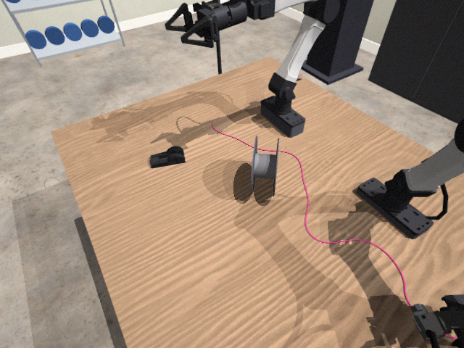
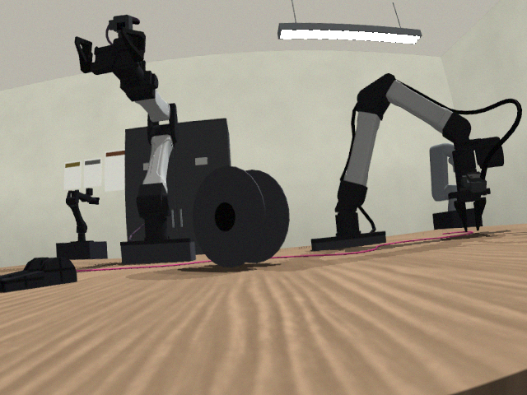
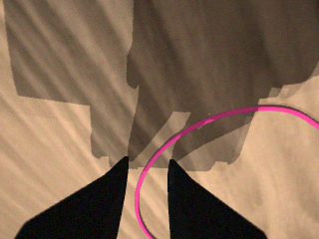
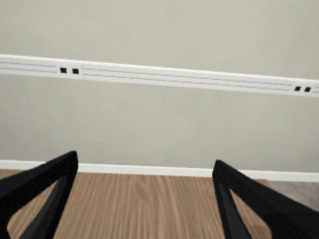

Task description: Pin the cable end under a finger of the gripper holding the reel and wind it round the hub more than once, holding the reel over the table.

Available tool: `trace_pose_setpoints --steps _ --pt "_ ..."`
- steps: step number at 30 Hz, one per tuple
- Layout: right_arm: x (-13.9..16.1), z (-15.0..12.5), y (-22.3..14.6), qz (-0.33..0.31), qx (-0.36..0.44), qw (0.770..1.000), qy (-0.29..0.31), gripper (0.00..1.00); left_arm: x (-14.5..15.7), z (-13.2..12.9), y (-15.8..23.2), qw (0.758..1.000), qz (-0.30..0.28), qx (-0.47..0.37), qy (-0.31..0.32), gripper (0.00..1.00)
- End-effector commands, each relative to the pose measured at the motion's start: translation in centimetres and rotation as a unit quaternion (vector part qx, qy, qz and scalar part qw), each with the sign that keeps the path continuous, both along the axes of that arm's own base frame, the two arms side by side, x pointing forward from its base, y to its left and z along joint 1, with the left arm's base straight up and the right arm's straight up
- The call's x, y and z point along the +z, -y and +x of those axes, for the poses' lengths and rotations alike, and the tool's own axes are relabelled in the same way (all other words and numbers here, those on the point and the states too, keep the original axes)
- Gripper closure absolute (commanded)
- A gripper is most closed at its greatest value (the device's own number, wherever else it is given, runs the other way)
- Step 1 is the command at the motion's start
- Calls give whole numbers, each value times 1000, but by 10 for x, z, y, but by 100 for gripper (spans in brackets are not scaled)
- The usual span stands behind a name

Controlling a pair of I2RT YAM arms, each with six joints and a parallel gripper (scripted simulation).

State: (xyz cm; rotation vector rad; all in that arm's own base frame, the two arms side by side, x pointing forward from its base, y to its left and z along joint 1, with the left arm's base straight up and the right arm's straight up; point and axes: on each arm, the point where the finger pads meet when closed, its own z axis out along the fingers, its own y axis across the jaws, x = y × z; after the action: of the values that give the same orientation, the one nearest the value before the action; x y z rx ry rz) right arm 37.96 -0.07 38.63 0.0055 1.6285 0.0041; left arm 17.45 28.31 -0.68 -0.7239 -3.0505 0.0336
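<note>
- Brown wood grain runs across the table [image 1: 187,262] [image 2: 263,332] [image 3: 50,189] [image 4: 145,199], nearest in the exterior view.
- A low black device [image 1: 167,157] [image 2: 42,274] lies on it, off to one side of the reel.
- The dark reel [image 1: 264,165] [image 2: 230,191] stands upright on the rims of its two discs, its pale grey hub between them, with no gripper at it.
- The pink cable [image 1: 307,202] [image 2: 314,256] [image 3: 137,199] snakes over the wood, passing behind the reel in the exterior view; none of it is wound on the hub. Whether it touches the discs, I cannot tell.
- The left gripper [image 1: 427,322] [image 2: 472,230] [image 3: 149,165] points down, low above the wood, its fingers narrowly parted and gripping nothing. In its wrist view the cable curves through the gap between them.
- The right gripper [image 1: 175,32] [image 2: 102,35] [image 4: 147,162] is raised high, well apart from reel and cable, wide and holding nothing.
- Farther back stands a dark cabinet [image 1: 419,48] [image 2: 199,136].
</note>
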Motion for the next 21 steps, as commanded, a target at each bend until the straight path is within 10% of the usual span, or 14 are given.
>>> trace_pose_setpoints --steps 1,21 --pt "11 2 -1 -7 0 1000 26 0 7 -1 -4 1000 19 -1 7 70" --pt "11 2 -1 -7 0 1000 26 0 -12 -4 1 1000 -2 -2 -6 70"
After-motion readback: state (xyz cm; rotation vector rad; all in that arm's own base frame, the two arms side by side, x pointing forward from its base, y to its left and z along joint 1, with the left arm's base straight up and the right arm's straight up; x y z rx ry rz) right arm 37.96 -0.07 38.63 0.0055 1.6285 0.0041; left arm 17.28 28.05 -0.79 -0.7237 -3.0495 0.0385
